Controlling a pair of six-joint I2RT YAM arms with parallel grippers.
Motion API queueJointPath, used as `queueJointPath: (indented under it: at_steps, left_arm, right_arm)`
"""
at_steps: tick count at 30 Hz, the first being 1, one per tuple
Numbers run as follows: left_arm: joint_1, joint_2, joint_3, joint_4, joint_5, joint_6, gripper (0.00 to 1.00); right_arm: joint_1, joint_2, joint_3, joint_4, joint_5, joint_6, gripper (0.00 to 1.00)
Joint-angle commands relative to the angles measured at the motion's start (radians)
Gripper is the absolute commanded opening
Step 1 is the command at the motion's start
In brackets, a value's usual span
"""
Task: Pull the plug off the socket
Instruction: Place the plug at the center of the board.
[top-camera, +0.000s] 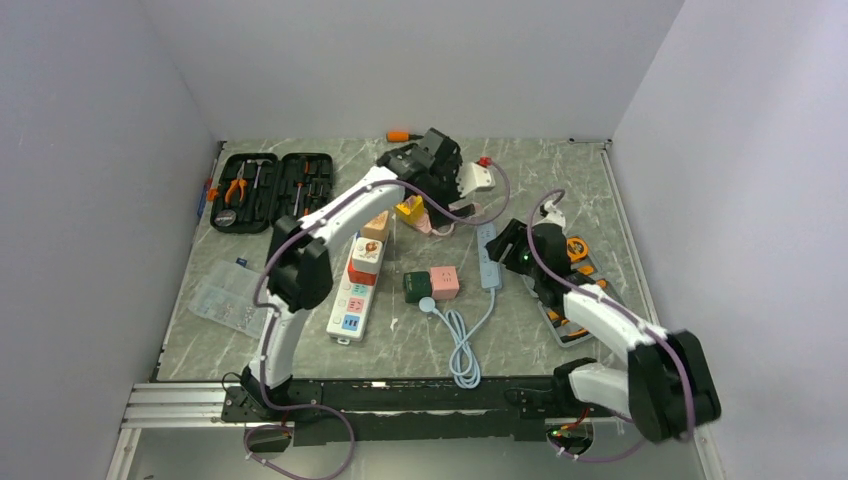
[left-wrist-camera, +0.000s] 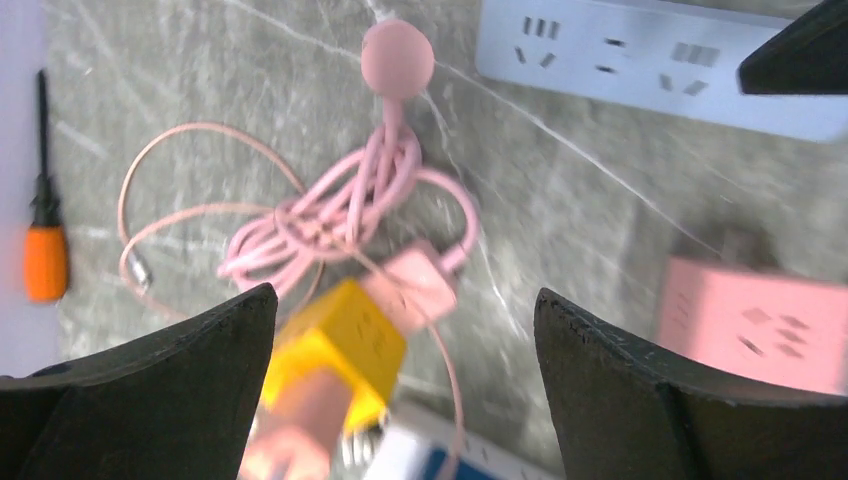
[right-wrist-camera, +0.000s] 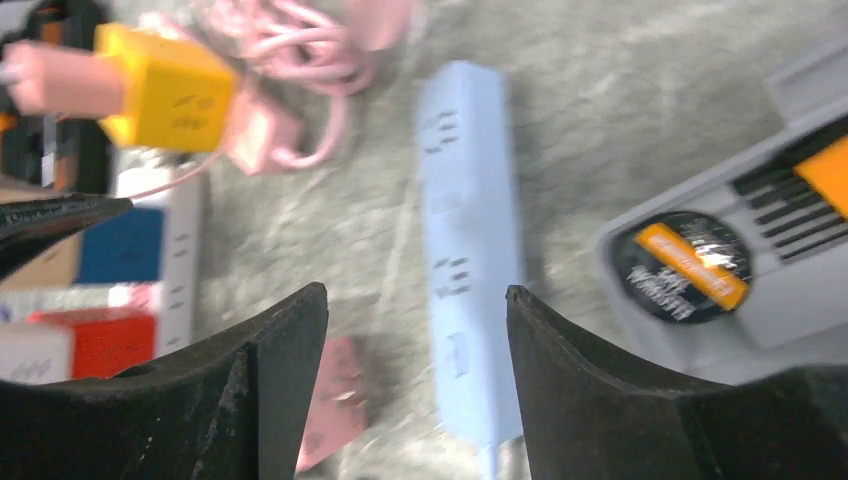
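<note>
We're seeing the pink plug (right-wrist-camera: 50, 78) sitting in the yellow socket (right-wrist-camera: 165, 88), pink cable (left-wrist-camera: 330, 215) tangled beside. Left gripper (left-wrist-camera: 402, 295) and right gripper (right-wrist-camera: 415, 292) are hanging open, empty.

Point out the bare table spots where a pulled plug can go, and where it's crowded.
Free: the far right corner beyond the blue power strip; the near patch between the white power strip and coiled cable; between that cable and the grey tray. Crowded: mid-table around the yellow cube and pink cable.
</note>
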Motion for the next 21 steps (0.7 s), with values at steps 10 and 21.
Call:
queueJointPath:
  at_steps: [10, 21]
  left_arm:
    - [0.053, -0.340, -0.034, -0.551, -0.023, -0.190, 0.99]
    - [0.168, -0.518, -0.338, -0.518, -0.060, -0.211, 0.99]
  right_arm:
    - [0.571, -0.261, 0.112, -0.290, 0.203, -0.130, 0.38]
    - [0.777, 0.065, 0.152, -0.266, 0.162, -0.170, 0.15]
